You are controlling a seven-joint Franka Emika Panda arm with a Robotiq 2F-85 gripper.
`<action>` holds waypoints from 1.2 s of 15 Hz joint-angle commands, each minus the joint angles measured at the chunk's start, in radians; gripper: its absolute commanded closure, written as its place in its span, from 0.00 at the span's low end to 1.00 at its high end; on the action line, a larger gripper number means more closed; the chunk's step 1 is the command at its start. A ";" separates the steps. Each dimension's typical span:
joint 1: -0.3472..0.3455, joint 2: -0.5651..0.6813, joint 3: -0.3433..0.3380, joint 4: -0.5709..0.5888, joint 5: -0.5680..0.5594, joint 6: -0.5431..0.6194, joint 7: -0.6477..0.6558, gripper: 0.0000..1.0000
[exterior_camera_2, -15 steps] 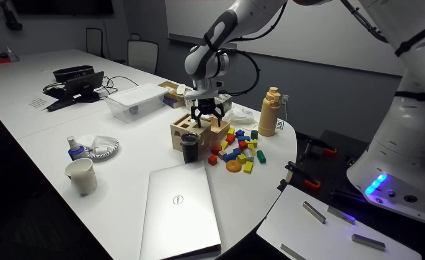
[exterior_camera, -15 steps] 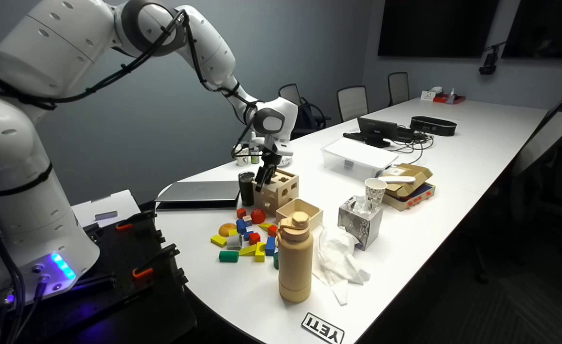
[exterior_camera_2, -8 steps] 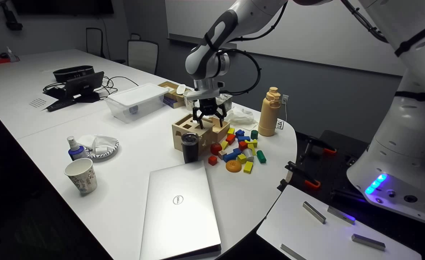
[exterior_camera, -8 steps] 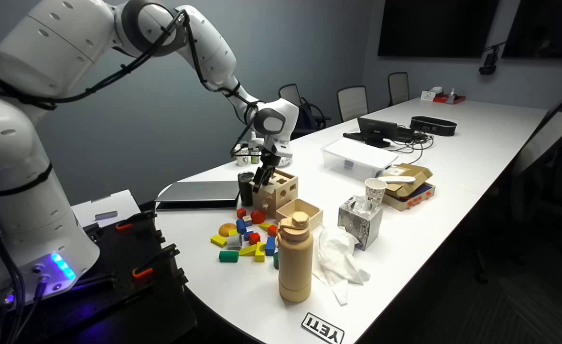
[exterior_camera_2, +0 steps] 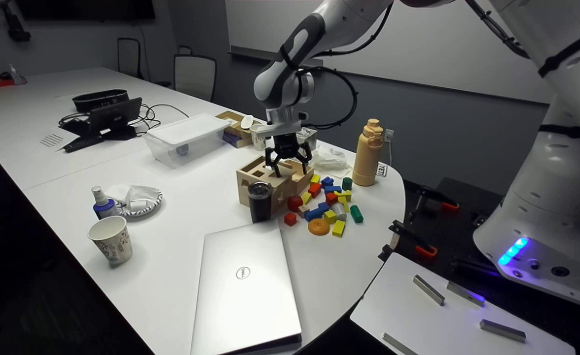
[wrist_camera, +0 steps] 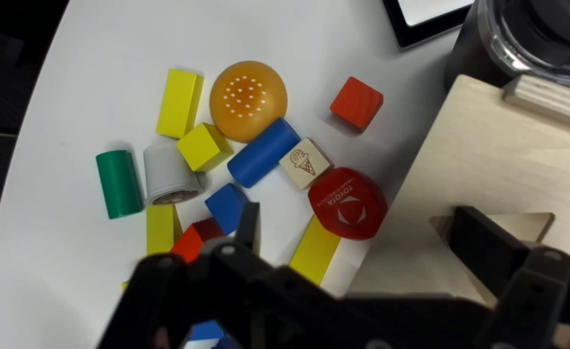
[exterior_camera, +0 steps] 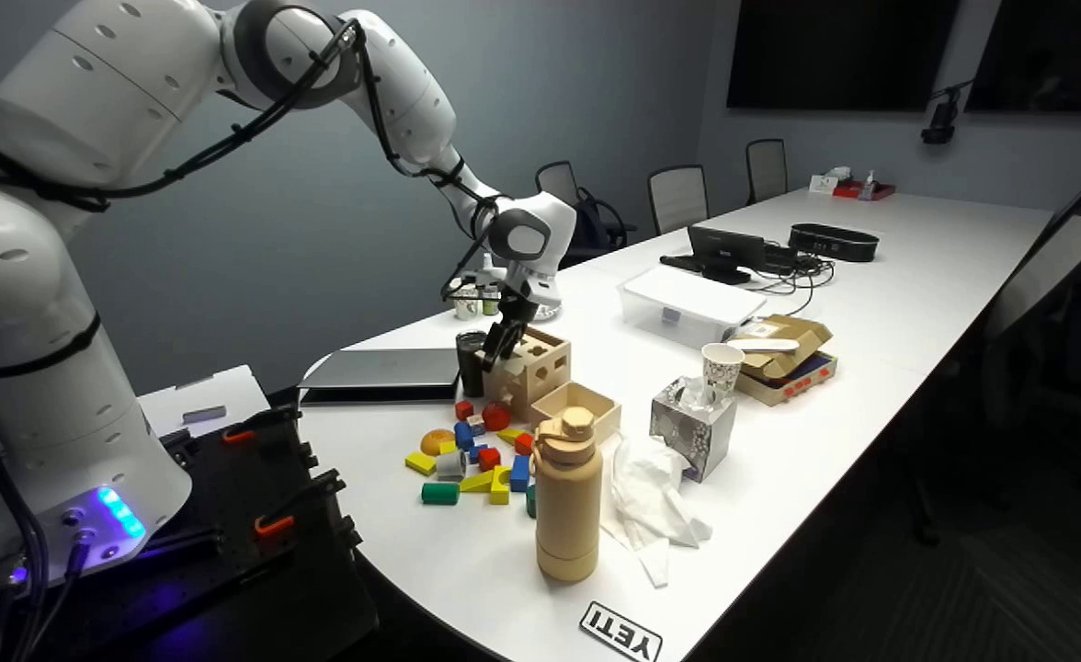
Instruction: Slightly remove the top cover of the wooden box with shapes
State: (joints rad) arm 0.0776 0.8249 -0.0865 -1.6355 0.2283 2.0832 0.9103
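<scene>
The wooden box with shapes (exterior_camera_2: 250, 190) stands on the table; it also shows in an exterior view (exterior_camera: 545, 372). Its pale top cover (wrist_camera: 498, 155) reaches past the end of the side rail and overhangs towards the robot base; it also shows in an exterior view (exterior_camera_2: 286, 175). My gripper (wrist_camera: 357, 218) is open. One finger stands in the triangular hole of the cover. The other finger is outside the box, above the loose blocks. In both exterior views the gripper (exterior_camera: 496, 354) (exterior_camera_2: 291, 172) points down over the box's robot-side edge. The hole's far part is partly hidden by the finger.
A dark tumbler (wrist_camera: 483, 53) stands close beside the box. A laptop (exterior_camera_2: 248, 281) lies near it. Several coloured blocks (wrist_camera: 261, 150) and a red Toyota piece (wrist_camera: 348, 203) lie on the robot side. An open wooden tray (exterior_camera: 596, 409) and a tan bottle (exterior_camera: 568, 501) stand nearby.
My gripper has moved a little towards the robot base, and the cover has slid the same way. The box has shifted slightly too, less than the cover. The tumbler has shifted very slightly.
</scene>
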 commanded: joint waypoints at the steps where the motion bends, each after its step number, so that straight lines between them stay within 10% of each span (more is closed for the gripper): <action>1: -0.011 -0.011 0.018 -0.014 0.016 -0.046 0.004 0.00; 18: -0.012 -0.023 0.044 -0.020 0.034 -0.189 -0.018 0.00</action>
State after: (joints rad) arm 0.0735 0.8249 -0.0594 -1.6351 0.2406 1.9268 0.9070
